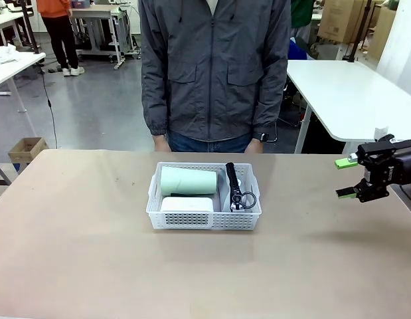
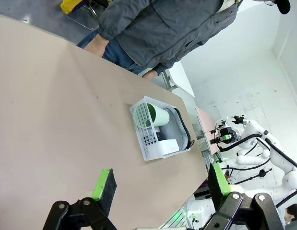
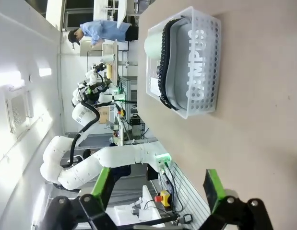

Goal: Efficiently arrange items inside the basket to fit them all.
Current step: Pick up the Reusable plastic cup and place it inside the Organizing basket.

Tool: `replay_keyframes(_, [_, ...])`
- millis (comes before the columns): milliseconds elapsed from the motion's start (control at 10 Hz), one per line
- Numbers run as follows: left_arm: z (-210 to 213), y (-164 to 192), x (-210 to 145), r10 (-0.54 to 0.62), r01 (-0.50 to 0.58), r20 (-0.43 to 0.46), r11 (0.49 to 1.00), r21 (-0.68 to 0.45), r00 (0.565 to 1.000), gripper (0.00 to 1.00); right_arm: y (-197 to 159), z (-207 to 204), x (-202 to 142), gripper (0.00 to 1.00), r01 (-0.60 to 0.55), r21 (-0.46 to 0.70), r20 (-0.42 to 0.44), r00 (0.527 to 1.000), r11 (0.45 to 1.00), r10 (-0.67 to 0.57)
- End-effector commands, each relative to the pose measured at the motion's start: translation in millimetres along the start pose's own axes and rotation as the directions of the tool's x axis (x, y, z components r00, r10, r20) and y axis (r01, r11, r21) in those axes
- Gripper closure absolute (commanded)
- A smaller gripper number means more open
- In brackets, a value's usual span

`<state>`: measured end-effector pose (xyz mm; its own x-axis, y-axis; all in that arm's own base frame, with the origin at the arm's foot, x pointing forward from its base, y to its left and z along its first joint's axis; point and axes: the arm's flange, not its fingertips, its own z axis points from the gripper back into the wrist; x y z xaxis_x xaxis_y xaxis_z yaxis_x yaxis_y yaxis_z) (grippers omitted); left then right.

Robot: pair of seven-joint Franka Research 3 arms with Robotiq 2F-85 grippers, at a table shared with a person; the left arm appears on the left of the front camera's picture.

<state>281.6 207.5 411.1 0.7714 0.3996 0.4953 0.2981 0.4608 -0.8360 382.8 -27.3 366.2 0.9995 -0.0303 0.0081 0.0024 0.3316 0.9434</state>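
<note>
Basket (image 1: 204, 214): white, lattice-sided, at the middle of the tan worktop (image 1: 72, 226), just in front of the person (image 1: 215, 70) standing at the far edge.
Basket to fingers: well apart from both pairs; in the left wrist view the basket (image 2: 153, 143) lies far beyond the left fingers (image 2: 160, 184), and in the right wrist view the basket (image 3: 198, 67) lies far beyond the right fingers (image 3: 158, 184).
Right fingers: the right fingers (image 1: 346, 178) hang over the worktop's right edge, spread wide, green pads apart, holding and touching nothing.
Left fingers: spread wide above bare worktop, holding and touching nothing.
Basket contents, left half: green cup (image 1: 188, 181) on its side at the back, white box (image 1: 187, 203) in front of it, touching or nearly so.
Basket contents, right half: grey pouch (image 3: 184, 57) standing on edge along the right wall, black trim uppermost, its metal ring (image 1: 247, 199) toward the near wall.
Stapler: cannot tell it apart from the pouch's black trim.
</note>
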Motion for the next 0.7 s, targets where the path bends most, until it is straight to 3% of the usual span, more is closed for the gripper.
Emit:
replay_keyframes(0, [3.2, -0.8, -0.9, -0.012, 0.012, -0.009, 1.000, -0.009, 1.000, 0.00, -1.8, 3.2, -1.9, 0.00, -0.022, -0.009, -0.001, 1.000, 1.000, 0.022])
replay_keyframes(600, [3.2, -0.8, -0.9, -0.012, 0.012, -0.009, 1.000, -0.009, 1.000, 0.00, -1.8, 3.2, -1.9, 0.00, -0.022, -0.009, -0.001, 1.000, 1.000, 0.022])
